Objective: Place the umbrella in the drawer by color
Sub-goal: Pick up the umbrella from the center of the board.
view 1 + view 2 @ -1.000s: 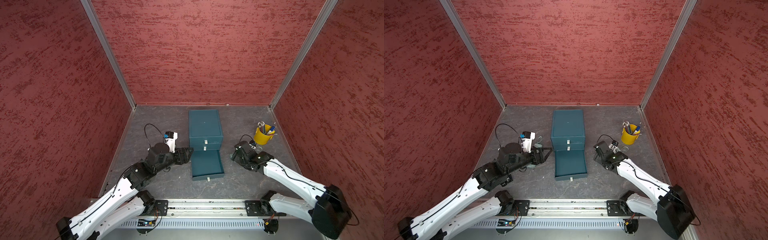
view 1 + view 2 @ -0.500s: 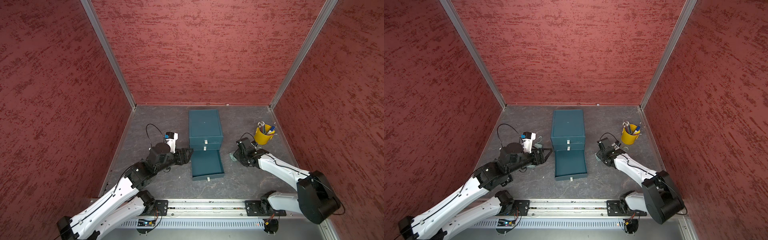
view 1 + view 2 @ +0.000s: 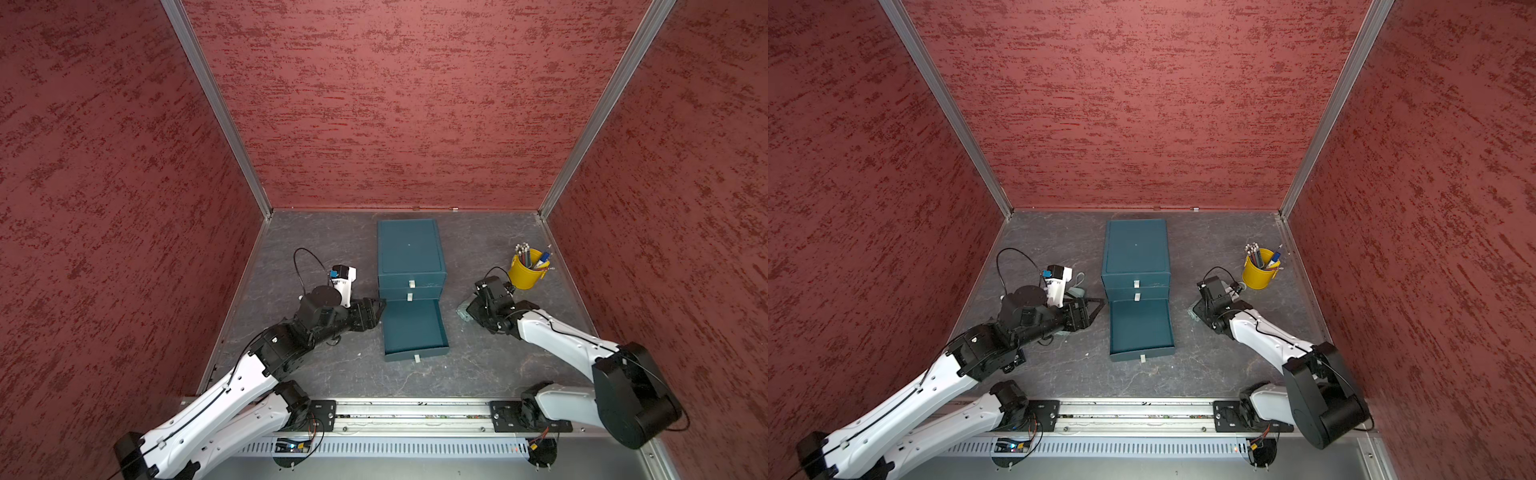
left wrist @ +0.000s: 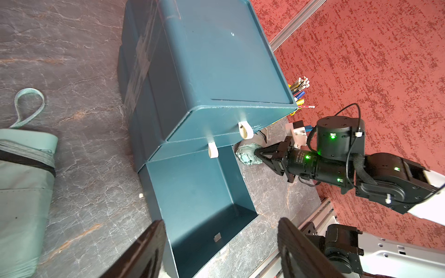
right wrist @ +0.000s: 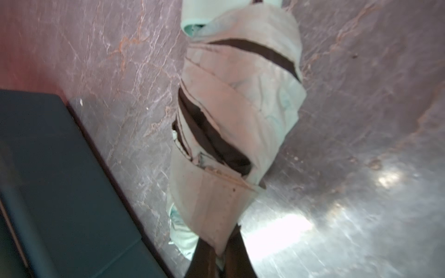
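- Jaws of the right gripper (image 4: 257,153) are pinching one end of the pale-green folded umbrella (image 5: 237,115), pressed almost together on its fabric.
- That umbrella is lying on the grey table (image 3: 332,374), just beside the open bottom drawer (image 3: 414,328), on the right arm's side.
- Left gripper (image 3: 377,308) is hovering at the drawer's opposite side, spread wide, holding nothing.
- Second folded umbrella (image 4: 24,192) is lying near the left arm.
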Robot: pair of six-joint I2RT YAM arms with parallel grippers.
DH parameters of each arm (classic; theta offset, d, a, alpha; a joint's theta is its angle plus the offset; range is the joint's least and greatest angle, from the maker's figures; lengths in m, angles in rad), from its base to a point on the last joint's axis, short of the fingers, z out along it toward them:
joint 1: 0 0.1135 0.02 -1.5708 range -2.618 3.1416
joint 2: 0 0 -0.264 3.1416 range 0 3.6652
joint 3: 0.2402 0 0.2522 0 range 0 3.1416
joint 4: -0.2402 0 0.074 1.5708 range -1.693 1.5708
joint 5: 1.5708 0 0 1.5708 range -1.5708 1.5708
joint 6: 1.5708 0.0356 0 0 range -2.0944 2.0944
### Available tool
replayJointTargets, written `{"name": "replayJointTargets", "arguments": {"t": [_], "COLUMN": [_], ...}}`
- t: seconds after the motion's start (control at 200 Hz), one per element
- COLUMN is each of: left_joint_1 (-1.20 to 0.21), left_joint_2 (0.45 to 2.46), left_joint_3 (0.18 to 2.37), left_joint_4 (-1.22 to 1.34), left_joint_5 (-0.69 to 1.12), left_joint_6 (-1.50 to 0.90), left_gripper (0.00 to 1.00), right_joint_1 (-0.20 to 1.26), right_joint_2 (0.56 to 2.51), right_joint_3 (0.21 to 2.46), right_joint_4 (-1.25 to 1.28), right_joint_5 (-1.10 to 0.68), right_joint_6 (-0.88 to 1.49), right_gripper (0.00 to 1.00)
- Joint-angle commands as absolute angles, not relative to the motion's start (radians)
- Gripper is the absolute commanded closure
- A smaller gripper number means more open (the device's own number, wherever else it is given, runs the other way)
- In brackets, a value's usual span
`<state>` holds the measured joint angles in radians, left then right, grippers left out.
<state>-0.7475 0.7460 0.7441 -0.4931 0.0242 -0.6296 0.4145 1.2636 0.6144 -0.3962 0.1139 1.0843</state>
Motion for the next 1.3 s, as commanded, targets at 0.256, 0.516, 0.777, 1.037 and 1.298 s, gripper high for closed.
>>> {"name": "replayJointTargets", "arguments": {"t": [0.256,0.516,0.777,1.037,1.298], "left_joint_1": [-0.752,-0.783,-0.842,-0.842,-0.840], "left_joint_2": [0.689,0.732,0.768,0.787,0.770], "left_joint_3": [0.816,0.787,0.756,0.730,0.724], "left_joint_4": [-0.403,-0.194,-0.007,0.016,-0.050], "left_joint_5": [0.163,0.360,0.430,0.385,0.292], "left_joint_6": [-0.543,-0.564,-0.580,-0.625,-0.606], "left_gripper": [0.11,0.06,0.00,0.09,0.08], "right_joint_1": [0.631,1.010,1.154,1.233,1.259], "right_joint_2": [0.789,0.718,0.850,0.913,0.913], "right_joint_3": [0.775,0.903,0.959,0.987,0.996], "right_joint_4": [-0.561,-0.466,-0.346,-0.291,-0.265], "right_joint_5": [0.194,0.220,0.142,0.161,0.168], "right_joint_6": [0.626,0.393,0.337,0.325,0.326], "right_gripper": [1.00,1.00,1.00,1.00,1.00]}}
